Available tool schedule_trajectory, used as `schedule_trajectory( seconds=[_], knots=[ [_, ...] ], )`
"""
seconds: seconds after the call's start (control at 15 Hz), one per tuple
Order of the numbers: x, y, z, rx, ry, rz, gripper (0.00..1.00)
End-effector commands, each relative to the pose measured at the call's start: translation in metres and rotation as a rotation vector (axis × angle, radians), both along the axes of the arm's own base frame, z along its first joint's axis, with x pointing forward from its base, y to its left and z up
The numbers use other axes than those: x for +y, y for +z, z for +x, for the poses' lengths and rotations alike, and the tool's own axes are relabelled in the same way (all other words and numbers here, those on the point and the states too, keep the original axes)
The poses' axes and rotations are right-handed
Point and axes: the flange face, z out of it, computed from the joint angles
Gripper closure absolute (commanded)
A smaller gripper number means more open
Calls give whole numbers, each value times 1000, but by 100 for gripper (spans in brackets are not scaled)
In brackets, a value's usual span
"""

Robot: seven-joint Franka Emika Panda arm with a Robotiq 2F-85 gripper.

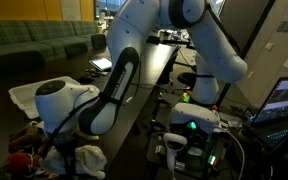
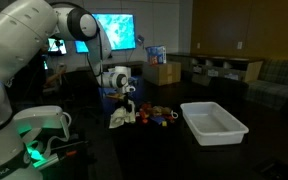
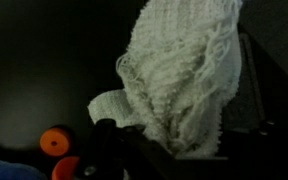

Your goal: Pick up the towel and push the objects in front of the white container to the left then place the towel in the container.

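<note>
the gripper [image 2: 124,100] is clamped shut on the small whitish-grey knitted towel [image 2: 119,118], which dangles just beside the cluster of little red, orange and yellow toys [image 2: 159,113]. the shallow white plastic bin [image 2: 224,133] lies near them. the towel looks to be in hand. next, the cloth must be lifted over to the bin.

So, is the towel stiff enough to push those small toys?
Probably floppy: the towel hangs in folds from the shut gripper, so it may drape over the objects rather than shove them. Its knit looks light, likely grippy.
</note>
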Motion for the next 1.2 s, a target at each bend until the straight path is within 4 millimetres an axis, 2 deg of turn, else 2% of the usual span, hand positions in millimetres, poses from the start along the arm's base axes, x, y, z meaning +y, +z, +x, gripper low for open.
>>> schedule_trajectory(
  seconds=[0.0,0.27,0.53,0.8,1.13],
  knots=[
    [23,12,17,-22,-94,57,99],
    [33,31,25,-45,-140,75,99],
    [23,62,45,-108,-200,75,99],
    [-9,102,80,-179,-296,64,99],
    [-74,155,146,-276,-434,58,99]
  ],
)
